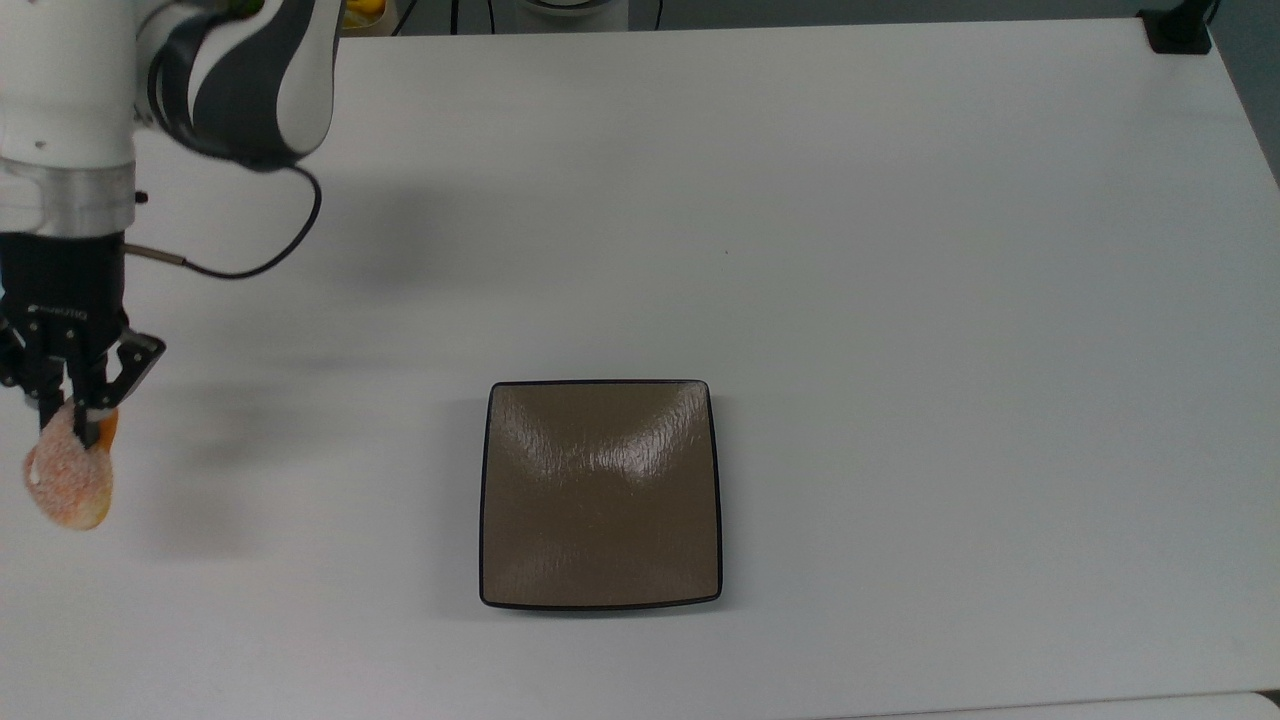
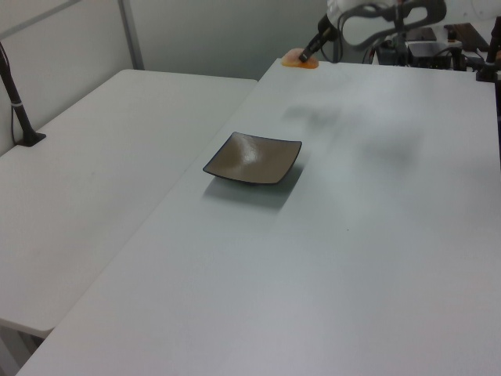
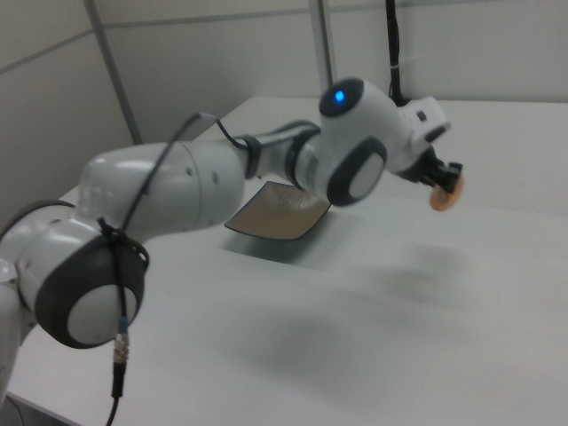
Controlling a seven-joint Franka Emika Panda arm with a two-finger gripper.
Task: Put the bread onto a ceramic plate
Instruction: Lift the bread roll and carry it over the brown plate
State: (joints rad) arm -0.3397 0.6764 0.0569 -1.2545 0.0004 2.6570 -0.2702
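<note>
The gripper (image 1: pixel 68 420) pinches the bread (image 1: pixel 68 482) by its top edge, clear of the worktop's (image 1: pixel 900 250) left edge in the top view. Carry it level to the ceramic plate (image 1: pixel 600 495) mid-worktop, and lower it before letting go.

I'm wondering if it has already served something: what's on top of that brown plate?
Nothing is on the plate; its whole glossy surface shows. The bread hangs in the gripper above the table, far toward the top view's left.
</note>
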